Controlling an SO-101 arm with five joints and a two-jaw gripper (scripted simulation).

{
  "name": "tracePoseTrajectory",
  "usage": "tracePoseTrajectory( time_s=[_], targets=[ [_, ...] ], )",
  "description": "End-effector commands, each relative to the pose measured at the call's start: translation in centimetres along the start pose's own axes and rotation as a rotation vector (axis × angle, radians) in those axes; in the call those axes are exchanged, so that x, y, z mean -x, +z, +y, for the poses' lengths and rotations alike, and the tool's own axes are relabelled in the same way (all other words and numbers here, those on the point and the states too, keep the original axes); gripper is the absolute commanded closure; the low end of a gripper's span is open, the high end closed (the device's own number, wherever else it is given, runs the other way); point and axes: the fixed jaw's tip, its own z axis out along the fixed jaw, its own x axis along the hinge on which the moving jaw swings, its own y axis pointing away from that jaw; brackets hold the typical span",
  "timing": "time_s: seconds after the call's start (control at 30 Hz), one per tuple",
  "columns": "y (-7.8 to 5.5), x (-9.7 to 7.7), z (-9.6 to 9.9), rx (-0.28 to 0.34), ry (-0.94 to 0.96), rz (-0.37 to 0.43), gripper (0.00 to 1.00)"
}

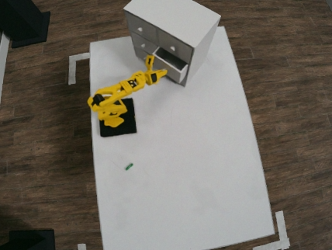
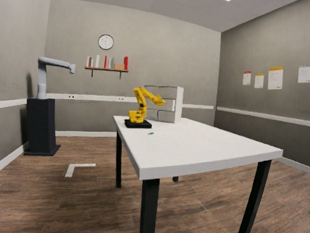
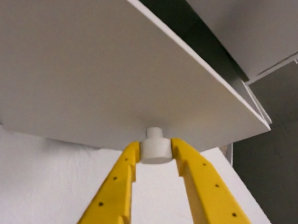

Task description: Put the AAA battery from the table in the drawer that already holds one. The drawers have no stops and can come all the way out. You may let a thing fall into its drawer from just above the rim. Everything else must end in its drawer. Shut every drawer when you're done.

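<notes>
A white drawer cabinet [image 1: 182, 23] [image 2: 177, 98] stands at the far end of the table. Its middle right drawer [image 1: 172, 64] [image 3: 100, 75] is pulled partly out. My yellow gripper [image 1: 164, 72] [image 2: 164, 103] [image 3: 156, 155] is shut on that drawer's round white knob [image 3: 156, 147], seen from above in the wrist view. The other drawers look shut. A small green AAA battery [image 1: 129, 167] [image 2: 151, 133] lies on the table [image 1: 194, 155] [image 2: 195, 145], well in front of the arm's black base [image 1: 128, 124] [image 2: 137, 124]. The inside of the open drawer is partly hidden.
A grey arm on a dark pedestal [image 2: 40, 123] stands on the floor at the left, away from the table. White tape marks [image 1: 72, 66] lie on the wooden floor.
</notes>
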Motion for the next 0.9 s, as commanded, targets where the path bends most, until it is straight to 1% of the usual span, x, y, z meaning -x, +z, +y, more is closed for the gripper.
tracePoseTrajectory(
  time_s=[0.0,0.37,0.87],
  targets=[
    [-0.26,-0.31,-0.05,-0.003,-0.006,0.009,1.00],
    [-0.26,-0.31,-0.05,-0.003,-0.006,0.009,1.00],
    [-1.03,-0.68,-0.08,-0.010,-0.002,0.015,1.00]
  ],
)
